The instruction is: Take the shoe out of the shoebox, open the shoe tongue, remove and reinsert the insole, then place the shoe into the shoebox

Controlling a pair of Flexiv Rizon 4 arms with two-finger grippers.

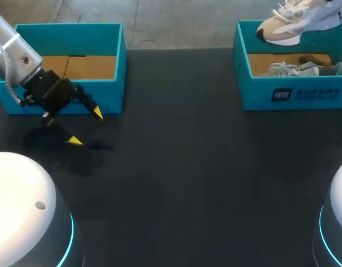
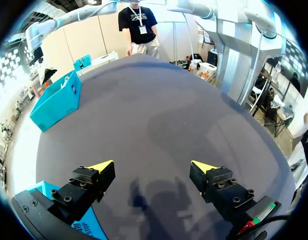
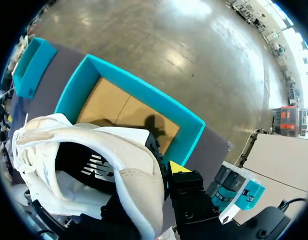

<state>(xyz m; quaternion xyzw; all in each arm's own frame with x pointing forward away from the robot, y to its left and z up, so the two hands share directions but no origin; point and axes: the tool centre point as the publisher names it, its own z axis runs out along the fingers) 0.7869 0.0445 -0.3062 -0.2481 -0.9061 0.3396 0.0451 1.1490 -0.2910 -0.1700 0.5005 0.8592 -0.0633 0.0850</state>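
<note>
Seen from above, a dark surface (image 1: 182, 167) carries two teal shoeboxes. The left shoebox (image 1: 65, 36) sits at about 10 o'clock, showing its bare cardboard floor. The right shoebox (image 1: 293, 94) sits at about 2 o'clock. A grey second shoe (image 1: 307, 68) with pale laces lies on the floor of this right box. The white shoe (image 1: 296, 22) with a tan toe hangs in the air over the far wall of the right box, at roughly 1 o'clock, lifted clear of the cardboard. In the right wrist view, the right tool (image 3: 166, 172) is clamped on this shoe at the collar. One yellow-tipped finger presses against the outside of the heel wall, and the other finger is hidden by the shoe. The shoe's dark opening faces the camera, and the teal box lies open beneath it. The left arm enters at 9 o'clock. Its left tool (image 1: 85, 127) hangs low just in front of the left shoebox's near wall, its two yellow tips spread well apart with nothing between them. In the left wrist view, only bare dark surface lies ahead of the fingers, and the right shoebox is far across it.
</note>
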